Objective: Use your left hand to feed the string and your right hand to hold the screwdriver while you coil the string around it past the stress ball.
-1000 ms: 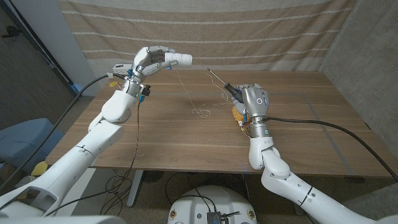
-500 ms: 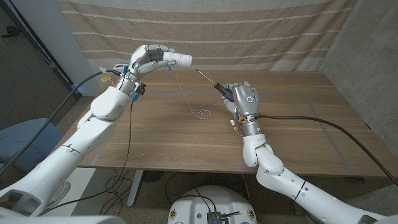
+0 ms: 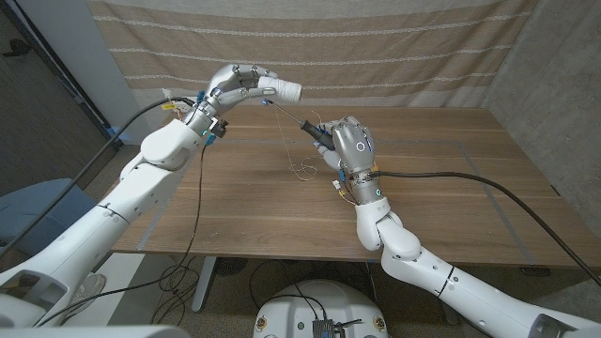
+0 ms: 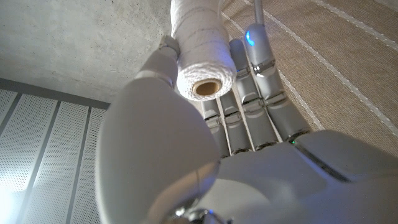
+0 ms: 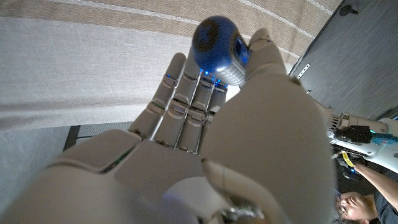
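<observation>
Left hand point(image 3: 239, 83) is raised above the table's point(image 3: 235, 207) far-left part, around 11 o'clock in the head view; fingers curled closed around a white string spool point(image 3: 285, 91), spool's free end pointing toward 3 o'clock; in the left wrist view the spool point(image 4: 200, 56) sits clamped between thumb and fingers point(image 4: 252, 93), its hollow core end facing the camera. Right hand point(image 3: 346, 143) is up near table centre, toward 12 o'clock, fingers wrapped tight on the screwdriver point(image 3: 315, 130); thin shaft sticks out toward 10 o'clock, tip close to the spool's end; in the right wrist view the blue handle butt point(image 5: 217, 42) pokes out above the closed fingers point(image 5: 186, 106), thumb pressed beside it. Thin string point(image 3: 286, 131) drops from the spool area down to a loose tangle point(image 3: 302, 170) on the wood, at roughly 7 o'clock from the right hand; whether any turns sit on the shaft, cannot tell; a person's face edge shows at the right wrist view's corner.
</observation>
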`<move>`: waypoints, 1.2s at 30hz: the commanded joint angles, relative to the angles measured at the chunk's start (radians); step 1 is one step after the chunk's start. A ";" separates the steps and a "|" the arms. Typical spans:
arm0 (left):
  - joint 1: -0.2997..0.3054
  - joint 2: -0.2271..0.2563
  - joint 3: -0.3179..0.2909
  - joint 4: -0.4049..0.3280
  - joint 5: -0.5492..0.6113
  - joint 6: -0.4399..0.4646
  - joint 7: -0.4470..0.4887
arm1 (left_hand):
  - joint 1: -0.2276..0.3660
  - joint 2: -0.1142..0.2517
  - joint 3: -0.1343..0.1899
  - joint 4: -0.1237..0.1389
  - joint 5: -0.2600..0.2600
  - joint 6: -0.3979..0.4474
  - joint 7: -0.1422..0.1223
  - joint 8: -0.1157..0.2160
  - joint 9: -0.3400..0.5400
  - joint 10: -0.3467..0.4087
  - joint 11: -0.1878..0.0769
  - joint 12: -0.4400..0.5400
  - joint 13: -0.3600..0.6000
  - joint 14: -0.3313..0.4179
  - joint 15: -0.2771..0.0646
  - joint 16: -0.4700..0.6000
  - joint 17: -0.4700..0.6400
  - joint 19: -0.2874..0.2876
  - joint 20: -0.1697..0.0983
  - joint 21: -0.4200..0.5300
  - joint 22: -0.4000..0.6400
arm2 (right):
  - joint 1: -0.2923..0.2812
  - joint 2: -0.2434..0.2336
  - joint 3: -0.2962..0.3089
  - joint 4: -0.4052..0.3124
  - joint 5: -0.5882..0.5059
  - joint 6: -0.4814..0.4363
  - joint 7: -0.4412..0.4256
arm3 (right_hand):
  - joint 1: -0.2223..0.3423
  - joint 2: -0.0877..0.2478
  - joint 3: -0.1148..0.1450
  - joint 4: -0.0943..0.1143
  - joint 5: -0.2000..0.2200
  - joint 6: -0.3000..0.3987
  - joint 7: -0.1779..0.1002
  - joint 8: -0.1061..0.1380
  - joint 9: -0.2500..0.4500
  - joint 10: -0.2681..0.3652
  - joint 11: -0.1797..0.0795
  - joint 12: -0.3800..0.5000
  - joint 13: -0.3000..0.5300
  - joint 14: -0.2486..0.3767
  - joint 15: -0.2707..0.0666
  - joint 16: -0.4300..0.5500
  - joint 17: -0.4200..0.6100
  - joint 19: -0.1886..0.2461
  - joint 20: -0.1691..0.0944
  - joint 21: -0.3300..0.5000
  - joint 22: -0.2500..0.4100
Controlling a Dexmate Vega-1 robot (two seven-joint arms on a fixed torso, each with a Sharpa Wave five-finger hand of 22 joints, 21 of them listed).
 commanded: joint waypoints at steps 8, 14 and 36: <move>-0.046 -0.028 0.028 0.005 0.036 0.073 0.049 | 0.222 0.222 0.011 0.005 0.006 0.025 0.024 -0.002 0.003 0.036 -0.032 -0.003 0.072 0.148 -0.210 -0.011 0.003 -0.013 -0.127 0.011 0.002 | 0.029 -0.021 -0.027 0.020 -0.072 0.117 -0.057 | 0.136 0.121 -0.012 -0.001 0.008 0.139 -0.133 0.000 0.009 0.063 -0.054 -0.008 0.009 0.028 -0.092 -0.014 0.005 -0.009 -0.149 0.014 -0.006; -0.026 -0.021 0.016 -0.005 0.047 0.080 0.078 | 0.222 0.222 0.011 0.005 0.006 0.024 0.025 -0.004 0.003 0.037 -0.033 -0.005 0.073 0.149 -0.210 -0.014 0.004 -0.015 -0.127 0.013 0.001 | 0.021 -0.015 0.000 0.039 -0.054 0.104 -0.076 | 0.138 0.121 -0.017 -0.001 0.010 0.146 -0.137 -0.001 0.009 0.066 -0.055 -0.010 0.011 0.029 -0.093 -0.019 0.006 -0.013 -0.149 0.019 -0.009; 0.104 0.047 -0.084 -0.096 0.085 0.092 0.188 | 0.222 0.223 0.012 0.005 0.005 0.024 0.024 -0.007 0.008 0.043 -0.032 -0.011 0.081 0.153 -0.211 -0.027 0.006 -0.020 -0.126 0.020 0.000 | -0.058 -0.030 0.180 0.051 0.277 0.248 -0.215 | 0.145 0.116 -0.036 0.001 0.020 0.154 -0.141 -0.009 0.010 0.072 -0.058 -0.028 0.009 0.035 -0.093 -0.038 0.010 -0.019 -0.150 0.041 -0.021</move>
